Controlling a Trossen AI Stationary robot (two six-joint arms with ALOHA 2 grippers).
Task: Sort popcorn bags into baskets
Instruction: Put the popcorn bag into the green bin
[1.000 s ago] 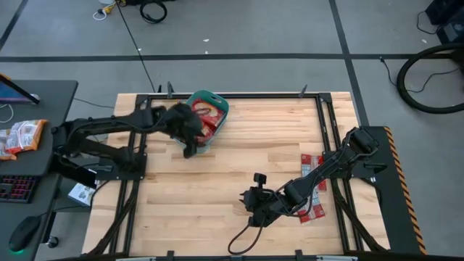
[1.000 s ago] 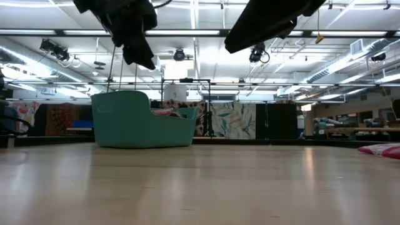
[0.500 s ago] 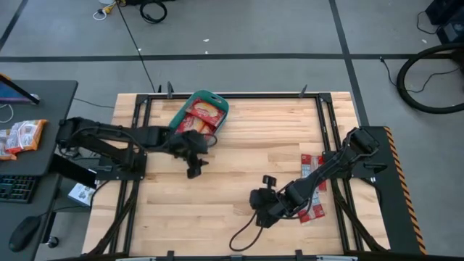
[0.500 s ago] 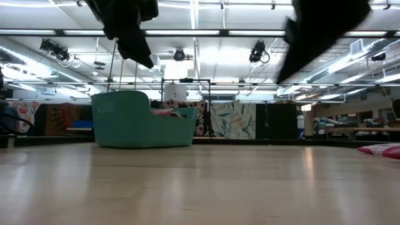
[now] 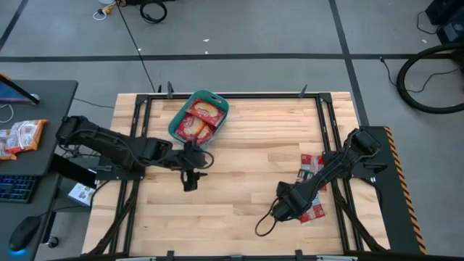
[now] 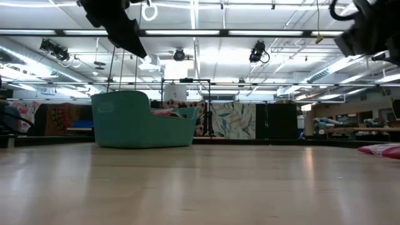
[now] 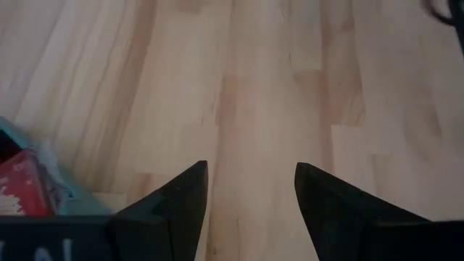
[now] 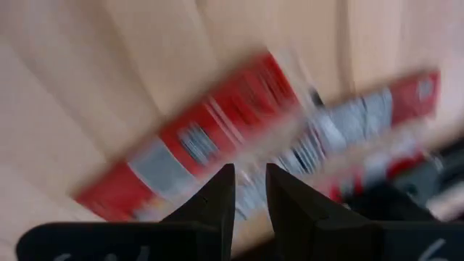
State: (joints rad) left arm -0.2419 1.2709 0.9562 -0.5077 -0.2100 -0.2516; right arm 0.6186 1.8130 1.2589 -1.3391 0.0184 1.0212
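Observation:
The teal basket (image 5: 176, 131) stands at the table's far left and holds several red popcorn bags (image 5: 197, 119); the low view shows its wall (image 6: 137, 122). More red popcorn bags (image 5: 312, 185) lie flat by the table's right edge. My left gripper (image 5: 190, 181) hangs open over bare wood, just on the near side of the basket, with nothing between its fingers (image 7: 250, 170). My right gripper (image 5: 284, 205) points steeply down just left of the loose bags, above them. Its fingers (image 8: 250, 177) stand a little apart with nothing between them, over a blurred red bag (image 8: 217, 127).
Black rails (image 5: 138, 145) frame the wooden top on both sides. A dark cable (image 5: 259, 227) loops below my right arm. A side desk at the left carries orange-and-white snack packets (image 5: 22, 135). Bare wood (image 5: 239, 152) lies between the two arms.
My left gripper has drawn back from over the basket toward the table's near edge and now hangs over bare wood. My right gripper has swung toward the table's right edge, nearer the loose bags, and has tipped from nearly level to steeply downward.

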